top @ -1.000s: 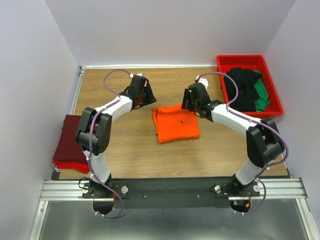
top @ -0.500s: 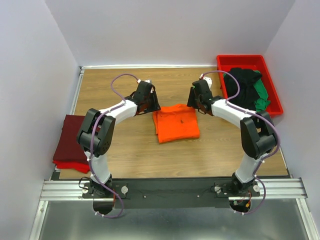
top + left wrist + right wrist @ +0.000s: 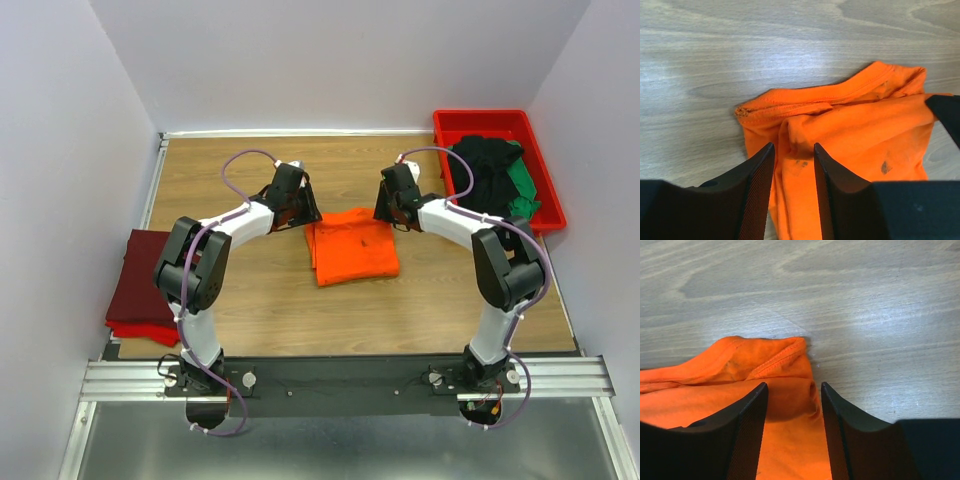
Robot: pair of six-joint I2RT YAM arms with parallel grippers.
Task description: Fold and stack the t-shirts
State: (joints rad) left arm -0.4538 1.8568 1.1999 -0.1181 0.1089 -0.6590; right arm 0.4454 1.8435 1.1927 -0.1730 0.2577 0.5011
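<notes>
While I watch from the overhead camera, the wooden surface (image 3: 260, 300) fills most of my view, with both arms reaching over its middle. At the far right corner sits the red tray (image 3: 480, 118), holding a crumpled black t-shirt (image 3: 485, 175) and a green t-shirt (image 3: 522, 185) against its right wall. At the left edge of the surface lies a folded maroon t-shirt (image 3: 140, 280), stacked on a red t-shirt (image 3: 140, 333) whose edge shows along the near side.

The orange t-shirt (image 3: 352, 245) lies roughly folded at the centre, well apart from both the stack and the tray. Its far edge sits between my two tools. The left tool (image 3: 305, 215) is at the far left corner of the cloth and the right tool (image 3: 386, 213) at the far right corner.

Through the left wrist camera I see the left fingers (image 3: 757, 190) standing apart with a narrow gap, and a raised fold of orange cloth runs into that gap just near the ribbed collar (image 3: 830, 92). I read this tool as open, astride the fold and not yet pinching it.

Through the right wrist camera the right fingers (image 3: 747, 430) stand wider apart. The stitched corner (image 3: 785, 355) of the shirt lies just beyond the tips, and orange cloth fills the gap between them. This tool is open too.
</notes>
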